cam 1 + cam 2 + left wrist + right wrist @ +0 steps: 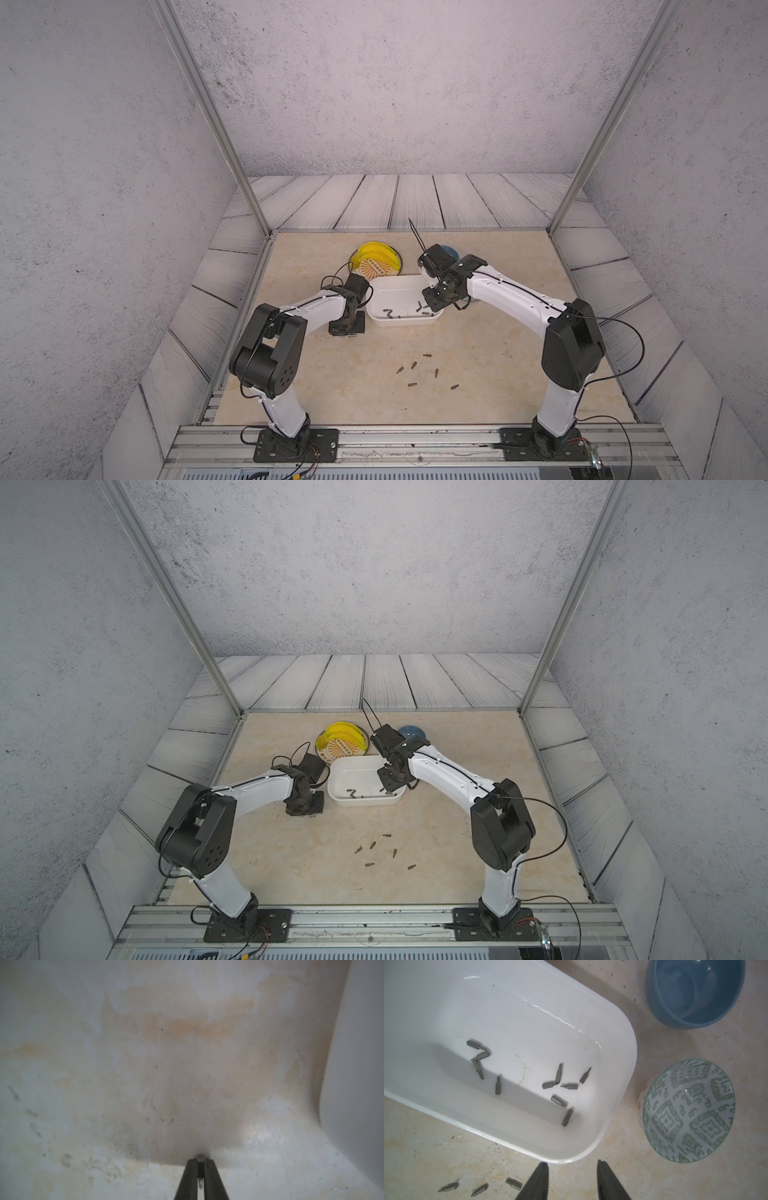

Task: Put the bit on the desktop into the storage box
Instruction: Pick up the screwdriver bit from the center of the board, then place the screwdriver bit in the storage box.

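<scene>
Pinching what looks like a bit point(200, 1156) on the desktop point(187, 1053) beside the box point(361, 1043), you are finishing a pick with the left gripper point(200, 1161) and needing a lift up and into it; the right gripper point(572, 1164) is hanging with jaws apart, empty.

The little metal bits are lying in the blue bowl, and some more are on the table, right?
Not quite. The bits lie in the white storage box, not the blue bowl, which looks empty in the right wrist view. Some more do lie on the desktop.
</scene>
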You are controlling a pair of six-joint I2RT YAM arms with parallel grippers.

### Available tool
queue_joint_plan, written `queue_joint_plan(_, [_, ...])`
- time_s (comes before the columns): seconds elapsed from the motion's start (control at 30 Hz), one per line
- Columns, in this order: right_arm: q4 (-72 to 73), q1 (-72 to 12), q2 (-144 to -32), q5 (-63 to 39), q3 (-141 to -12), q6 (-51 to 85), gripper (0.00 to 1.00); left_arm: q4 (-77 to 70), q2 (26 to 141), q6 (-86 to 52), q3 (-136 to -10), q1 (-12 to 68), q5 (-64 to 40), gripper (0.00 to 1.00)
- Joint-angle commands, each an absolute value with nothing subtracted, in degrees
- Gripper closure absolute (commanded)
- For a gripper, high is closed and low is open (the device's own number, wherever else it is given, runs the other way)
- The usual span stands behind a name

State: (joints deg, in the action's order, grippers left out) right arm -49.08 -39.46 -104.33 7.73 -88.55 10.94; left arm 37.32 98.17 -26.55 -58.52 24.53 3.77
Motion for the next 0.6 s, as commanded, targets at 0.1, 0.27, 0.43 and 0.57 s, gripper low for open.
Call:
queue_joint_plan(0.1, [-49.74,-39.38,-101.51,9.46,-88.62,12.04,0.57,49.21,91.81,-23.91,-68.42,24.68,6.55,1.0])
queue_joint_plan(0.27, [-50.78,-39.29,-99.16,10.37,-87.23,14.56,0.57,51.22,90.59,-21.92,-74.85,24.79,4.22,1.0])
queue_joint_plan(0.43, [-49.96,-39.29,-93.3,10.17,-80.0,18.58,0.57,53.87,96.55,-20.62,-86.24,27.54,2.17,1.0])
queue_joint_plan(0.57, [-49.46,-39.46,-88.21,7.52,-73.51,21.47,0.57,54.21,102.6,-20.56,-94.01,30.62,0.89,1.0])
